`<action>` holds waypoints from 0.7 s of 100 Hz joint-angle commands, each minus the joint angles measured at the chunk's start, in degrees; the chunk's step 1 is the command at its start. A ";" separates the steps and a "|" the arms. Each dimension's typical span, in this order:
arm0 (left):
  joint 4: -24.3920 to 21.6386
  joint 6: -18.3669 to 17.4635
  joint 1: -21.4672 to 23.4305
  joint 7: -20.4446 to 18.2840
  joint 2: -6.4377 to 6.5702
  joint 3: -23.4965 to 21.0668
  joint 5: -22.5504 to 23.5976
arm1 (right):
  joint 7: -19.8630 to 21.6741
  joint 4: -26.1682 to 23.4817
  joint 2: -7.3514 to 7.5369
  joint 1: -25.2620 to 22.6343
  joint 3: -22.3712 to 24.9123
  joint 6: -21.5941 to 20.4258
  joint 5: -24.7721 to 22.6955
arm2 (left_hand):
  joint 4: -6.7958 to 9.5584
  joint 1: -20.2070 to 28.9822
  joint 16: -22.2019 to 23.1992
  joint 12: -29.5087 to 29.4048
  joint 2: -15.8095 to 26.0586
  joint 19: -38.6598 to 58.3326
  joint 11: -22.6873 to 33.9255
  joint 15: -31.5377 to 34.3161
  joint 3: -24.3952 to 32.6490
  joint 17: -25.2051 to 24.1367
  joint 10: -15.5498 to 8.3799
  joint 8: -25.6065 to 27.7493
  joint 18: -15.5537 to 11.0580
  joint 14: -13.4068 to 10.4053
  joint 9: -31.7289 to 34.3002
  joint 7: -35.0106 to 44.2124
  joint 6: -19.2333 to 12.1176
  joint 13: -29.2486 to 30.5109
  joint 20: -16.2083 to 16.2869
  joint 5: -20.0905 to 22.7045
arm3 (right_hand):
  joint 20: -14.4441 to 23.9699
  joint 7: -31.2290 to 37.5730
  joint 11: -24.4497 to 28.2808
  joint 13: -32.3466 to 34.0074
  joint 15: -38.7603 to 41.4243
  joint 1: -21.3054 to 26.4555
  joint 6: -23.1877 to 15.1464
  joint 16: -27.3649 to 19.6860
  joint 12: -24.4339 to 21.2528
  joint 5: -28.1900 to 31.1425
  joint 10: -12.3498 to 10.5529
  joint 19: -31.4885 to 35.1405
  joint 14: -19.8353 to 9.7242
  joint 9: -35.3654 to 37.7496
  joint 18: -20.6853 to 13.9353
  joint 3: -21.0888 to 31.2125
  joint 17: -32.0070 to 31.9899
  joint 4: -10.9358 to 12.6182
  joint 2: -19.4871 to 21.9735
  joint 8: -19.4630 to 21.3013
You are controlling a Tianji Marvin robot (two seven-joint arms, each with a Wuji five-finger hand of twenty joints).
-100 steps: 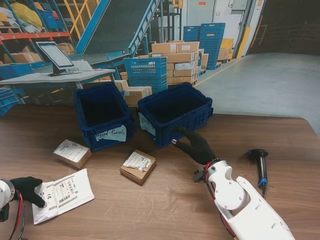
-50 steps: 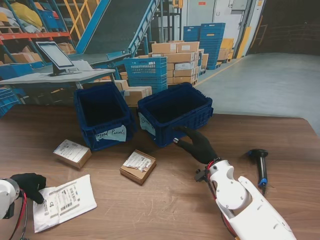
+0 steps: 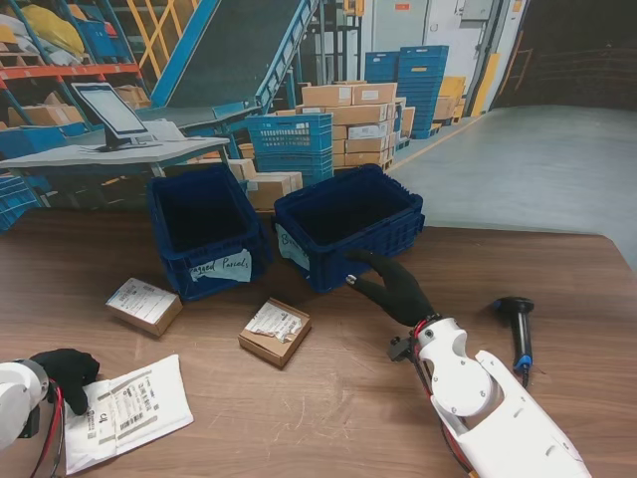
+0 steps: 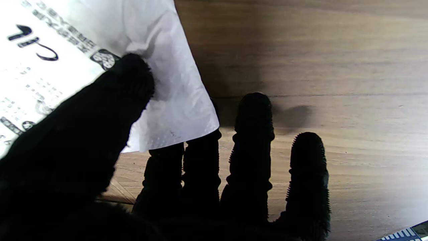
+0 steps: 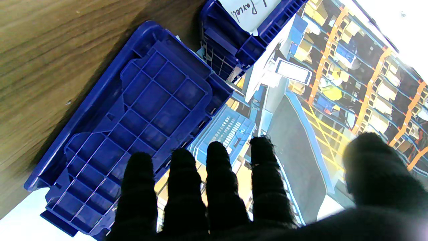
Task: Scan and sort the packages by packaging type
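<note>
The white poly mailer [image 3: 127, 406] is pinched at its corner by the left hand [image 3: 66, 372], thumb over fingers, probably so it can be peeled off the table [image 3: 328, 398]. The right hand [image 3: 396, 289] is held open and empty beside the right-hand blue bin [image 3: 348, 225]; the scanner [image 3: 520, 334] is left untouched.

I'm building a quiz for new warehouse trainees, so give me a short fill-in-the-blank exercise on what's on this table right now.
1. The left hand pinches a corner of the white ____ mailer.
2. Two cardboard boxes lie on the table, each with a ____ label on top.
3. The handheld barcode scanner lies to the ____ of the right hand.
4. The number of blue bins on the table is ____.

Missing words: poly; white; right; two
</note>
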 commanded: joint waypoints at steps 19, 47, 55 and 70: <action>-0.68 2.19 1.10 1.43 -1.09 -0.64 -1.66 | 0.99 -0.41 -0.15 -0.32 -0.21 0.33 -0.08 | 4.15 5.04 2.43 0.55 -3.12 5.05 4.40 5.62 6.94 3.11 -0.53 3.09 5.12 -1.12 6.10 4.11 -2.74 6.13 2.55 4.41 | 0.75 0.24 0.32 -0.35 -0.07 1.57 -0.24 -0.03 0.52 -0.95 -0.67 -1.01 -0.12 -0.08 -0.14 -0.33 -0.09 -0.43 -0.31 0.27; -4.29 6.30 1.82 5.20 -2.04 -2.26 -4.75 | 0.99 -0.29 -0.17 -0.17 -0.50 0.17 -0.07 | 4.49 5.26 3.72 -0.07 -5.69 7.29 5.54 6.69 11.23 5.21 -0.72 5.67 6.28 -0.58 8.43 3.76 -1.85 9.20 3.55 6.18 | 0.76 0.17 0.31 -0.44 -0.10 1.56 -0.30 -0.04 0.52 -1.08 -0.63 -1.10 -0.14 -0.10 -0.14 -0.47 -0.25 -0.41 -0.07 0.26; -5.38 7.63 1.76 5.48 -2.21 -2.60 -6.05 | 1.02 -0.33 -0.16 -0.21 -0.47 0.19 -0.02 | 4.58 5.00 4.42 0.10 -6.38 7.50 5.46 6.40 12.27 5.55 -0.75 6.26 6.43 -0.55 8.85 3.46 -1.68 9.74 3.58 6.60 | 0.78 0.18 0.33 -0.43 -0.10 1.57 -0.27 -0.03 0.53 -1.08 -0.63 -1.10 -0.15 -0.08 -0.11 -0.52 -0.24 -0.40 -0.01 0.26; -7.18 9.69 1.59 5.35 -2.40 -3.23 -9.38 | 1.02 -0.38 -0.18 -0.30 -0.39 0.27 0.11 | 4.63 5.26 4.98 0.32 -6.52 7.49 5.42 6.20 12.72 5.45 -0.65 6.73 6.57 -0.36 8.92 3.33 -1.60 9.86 3.56 6.90 | 0.79 0.19 0.33 -0.41 -0.09 1.64 -0.29 -0.03 0.53 -1.06 -0.62 -1.12 -0.16 -0.08 -0.20 -0.57 -0.26 -0.39 0.02 0.26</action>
